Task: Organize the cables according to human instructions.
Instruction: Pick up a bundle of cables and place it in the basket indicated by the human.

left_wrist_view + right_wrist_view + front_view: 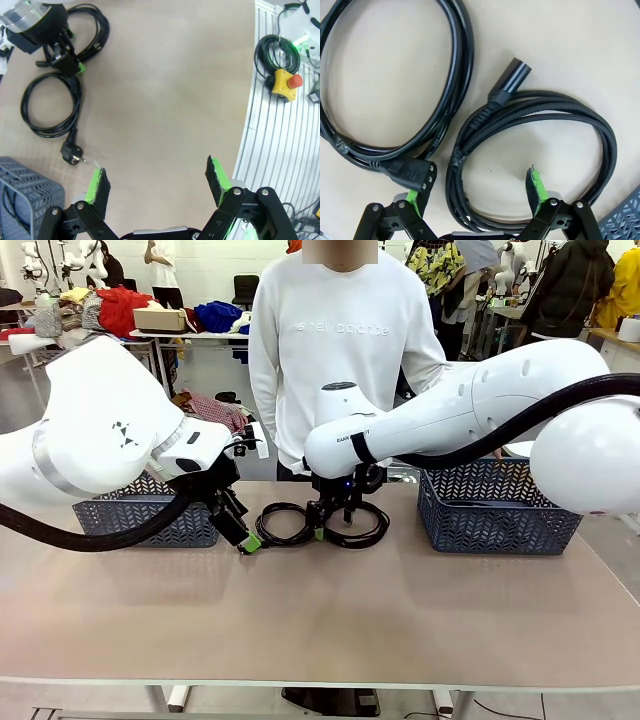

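The table (320,630) carries a left basket (130,522) and a right basket (495,515) at its far side. Between them lie two coils, a smooth cable (457,75) and a braided cable (560,107), side by side. The right tool (474,186) is spread wide over the braided cable. The left tool (156,175) is spread over bare table near the smooth cable.
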Controlling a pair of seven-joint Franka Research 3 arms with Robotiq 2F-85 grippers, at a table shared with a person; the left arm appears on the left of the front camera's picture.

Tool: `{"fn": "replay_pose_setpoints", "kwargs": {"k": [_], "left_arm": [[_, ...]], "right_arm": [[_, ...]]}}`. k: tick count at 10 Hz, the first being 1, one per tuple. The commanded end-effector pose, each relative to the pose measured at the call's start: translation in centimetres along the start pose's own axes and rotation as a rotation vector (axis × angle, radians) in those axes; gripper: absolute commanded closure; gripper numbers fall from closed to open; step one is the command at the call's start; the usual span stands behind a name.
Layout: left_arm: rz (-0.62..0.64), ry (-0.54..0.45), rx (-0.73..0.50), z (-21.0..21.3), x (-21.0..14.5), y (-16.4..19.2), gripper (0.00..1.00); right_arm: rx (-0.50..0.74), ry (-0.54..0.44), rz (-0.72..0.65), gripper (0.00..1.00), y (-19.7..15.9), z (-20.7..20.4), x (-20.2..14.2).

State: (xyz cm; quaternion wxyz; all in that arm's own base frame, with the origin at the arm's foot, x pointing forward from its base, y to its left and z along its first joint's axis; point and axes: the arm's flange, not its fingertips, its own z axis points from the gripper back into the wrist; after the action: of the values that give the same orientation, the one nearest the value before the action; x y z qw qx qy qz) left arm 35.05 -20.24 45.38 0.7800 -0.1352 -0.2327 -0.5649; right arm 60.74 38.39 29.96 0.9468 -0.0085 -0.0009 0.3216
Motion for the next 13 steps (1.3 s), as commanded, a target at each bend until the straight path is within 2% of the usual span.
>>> {"fn": "replay_pose_setpoints", "kwargs": {"k": [1,4,9,10,11,12,13], "left_arm": [[0.003,0.0,0.005,0.0,-0.2,-0.1,0.0],[0.003,0.0,0.005,0.0,-0.2,-0.1,0.0],[0.003,0.0,0.005,0.0,-0.2,-0.1,0.0],[0.003,0.0,0.005,0.0,-0.2,-0.1,0.0],[0.003,0.0,0.005,0.0,-0.2,-0.1,0.0],[0.003,0.0,0.005,0.0,-0.2,-0.1,0.0],[0.003,0.0,0.005,0.0,-0.2,-0.1,0.0]], "right_arm": [[-0.035,0.008,-0.054,0.0,-0.1,0.4,0.9],[-0.013,-0.009,-0.107,0.0,-0.4,0.5,1.8],[-0.005,-0.009,-0.118,0.0,-0.1,0.2,2.3],[0.007,-0.016,-0.126,0.18,-0.1,0.3,2.2],[0.021,-0.016,-0.137,0.19,-0.1,0.4,2.2],[0.033,-0.017,-0.144,0.37,-0.1,0.5,2.1],[0.049,-0.017,-0.149,0.38,-0.2,0.5,2.1]]}}
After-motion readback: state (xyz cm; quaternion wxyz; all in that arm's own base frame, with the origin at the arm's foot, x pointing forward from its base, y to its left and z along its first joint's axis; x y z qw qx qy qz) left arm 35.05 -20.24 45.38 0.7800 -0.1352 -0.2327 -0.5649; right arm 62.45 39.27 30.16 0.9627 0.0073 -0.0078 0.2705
